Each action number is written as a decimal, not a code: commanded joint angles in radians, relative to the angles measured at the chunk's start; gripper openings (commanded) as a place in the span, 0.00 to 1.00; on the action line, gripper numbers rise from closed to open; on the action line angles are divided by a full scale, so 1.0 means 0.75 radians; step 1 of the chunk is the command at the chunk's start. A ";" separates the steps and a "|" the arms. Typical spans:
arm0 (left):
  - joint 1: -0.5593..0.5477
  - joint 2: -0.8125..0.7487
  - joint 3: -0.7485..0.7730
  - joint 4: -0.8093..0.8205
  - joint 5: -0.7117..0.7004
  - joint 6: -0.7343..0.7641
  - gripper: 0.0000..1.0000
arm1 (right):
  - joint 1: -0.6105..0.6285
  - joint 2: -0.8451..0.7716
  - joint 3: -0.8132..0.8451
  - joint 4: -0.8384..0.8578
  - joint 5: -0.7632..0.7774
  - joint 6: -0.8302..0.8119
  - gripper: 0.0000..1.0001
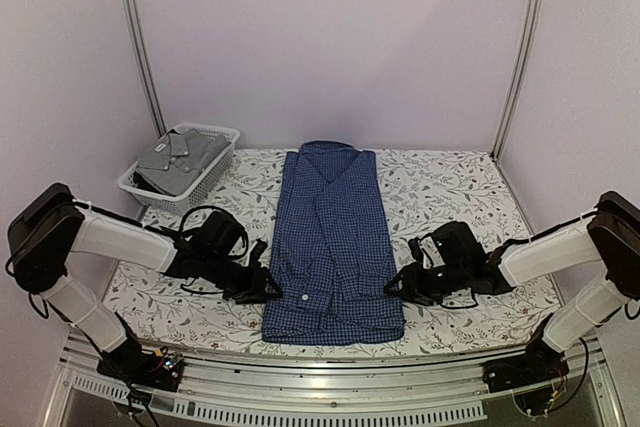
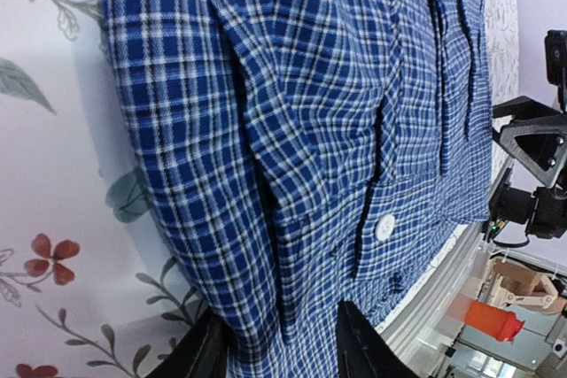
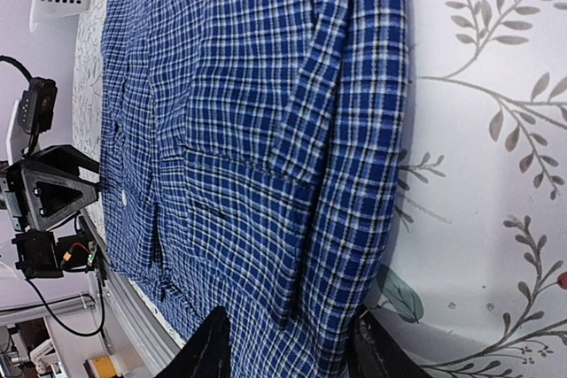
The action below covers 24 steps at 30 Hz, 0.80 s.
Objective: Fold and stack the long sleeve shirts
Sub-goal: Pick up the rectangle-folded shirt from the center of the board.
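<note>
Left gripper (image 1: 270, 285) and right gripper (image 1: 397, 285) each stand part open, fingers astride a side edge of the dark blue checked cloth shirt (image 1: 332, 237). It lies flat between them on the floral bench (image 1: 450, 187), unclamped.

**Checked shirt under the left wrist**
The dark blue checked shirt (image 2: 292, 130) fills most of the frame, lying on the floral-covered bench (image 2: 44, 174), with a white button (image 2: 384, 227) right of centre. At the bottom edge, two dark jaws stand apart, the shirt's folded edge between them. At the right edge is black machinery (image 2: 532, 148), and below it something orange (image 2: 485, 318), too blurred to name.
</note>
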 commanded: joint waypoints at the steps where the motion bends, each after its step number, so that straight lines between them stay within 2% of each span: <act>1: -0.020 0.053 0.011 -0.030 0.006 -0.004 0.41 | -0.005 0.051 -0.020 0.009 -0.018 0.016 0.42; 11: -0.042 0.065 0.043 -0.023 0.034 -0.031 0.33 | -0.005 0.079 -0.010 0.024 -0.037 0.027 0.29; 20: -0.070 0.055 0.058 0.020 0.082 -0.087 0.21 | -0.005 0.036 -0.002 0.023 -0.053 0.039 0.17; 24: -0.070 0.036 0.059 0.019 0.095 -0.108 0.15 | -0.006 0.023 0.007 0.023 -0.072 0.041 0.08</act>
